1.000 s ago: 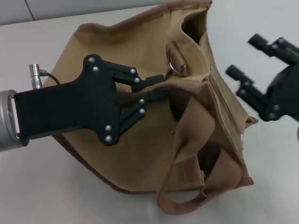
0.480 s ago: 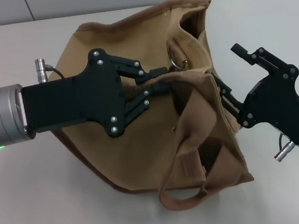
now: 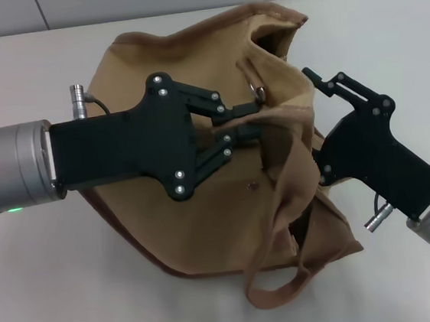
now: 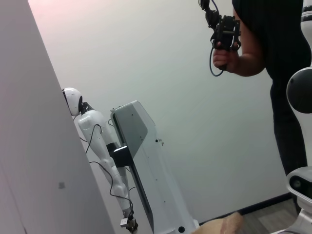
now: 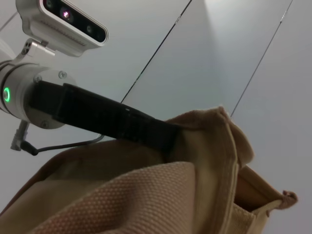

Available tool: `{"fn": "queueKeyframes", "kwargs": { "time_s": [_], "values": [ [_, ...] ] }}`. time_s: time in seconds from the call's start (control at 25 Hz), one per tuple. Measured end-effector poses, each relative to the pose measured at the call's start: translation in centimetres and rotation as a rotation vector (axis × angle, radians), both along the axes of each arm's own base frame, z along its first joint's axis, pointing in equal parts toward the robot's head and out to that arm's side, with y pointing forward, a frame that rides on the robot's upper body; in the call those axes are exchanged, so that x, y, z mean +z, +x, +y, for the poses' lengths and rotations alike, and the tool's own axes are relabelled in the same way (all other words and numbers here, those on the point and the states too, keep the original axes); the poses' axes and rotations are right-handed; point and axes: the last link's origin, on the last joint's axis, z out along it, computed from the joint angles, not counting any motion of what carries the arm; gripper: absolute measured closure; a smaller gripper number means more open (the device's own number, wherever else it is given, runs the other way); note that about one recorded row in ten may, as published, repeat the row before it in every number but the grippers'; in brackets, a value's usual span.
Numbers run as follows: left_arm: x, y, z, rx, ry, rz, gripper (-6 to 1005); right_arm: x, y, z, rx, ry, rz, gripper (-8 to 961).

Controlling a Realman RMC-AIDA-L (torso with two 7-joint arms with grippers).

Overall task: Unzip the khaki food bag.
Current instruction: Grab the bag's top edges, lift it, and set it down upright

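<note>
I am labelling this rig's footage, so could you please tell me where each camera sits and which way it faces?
Head view: looks down on the tan canvas bag on the pale table; left gripper pinches its top, right gripper at its side.
Left wrist view: faces away into the room, at a white robot and a person; no own fingers.
Right wrist view: looks up past the bag at the left arm.
Head and right wrist views share both.

The khaki food bag [image 3: 204, 200] lies slumped on its side on the tabletop [image 3: 53, 301], a boxy tan canvas tote with brown edge trim. Its top edge gapes open near a metal ring [image 3: 258, 91]. A wide webbing handle [image 3: 288, 272] loops out onto the tabletop at the bag's near side.
</note>
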Motion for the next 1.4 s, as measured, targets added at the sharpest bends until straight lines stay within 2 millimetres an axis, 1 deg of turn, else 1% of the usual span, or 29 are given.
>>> {"fn": "queueKeyframes", "kwargs": {
  "time_s": [0.24,0.72,0.92,1.4],
  "values": [
    [-0.11,0.08,0.04,0.003,0.000,-0.002,910,-0.08,-0.24,0.27,-0.004,0.001,0.005,556],
    [-0.16,-0.09,0.16,0.017,0.002,-0.004,910,-0.25,-0.08,-0.04,-0.005,-0.009,-0.003,607],
    [-0.16,-0.13,0.19,0.020,0.003,-0.004,910,-0.26,-0.06,-0.08,-0.005,-0.010,-0.003,822],
    [-0.01,-0.30,0.17,0.029,0.016,-0.017,909,-0.25,0.17,-0.31,-0.017,-0.008,-0.001,911]
  ]
}}
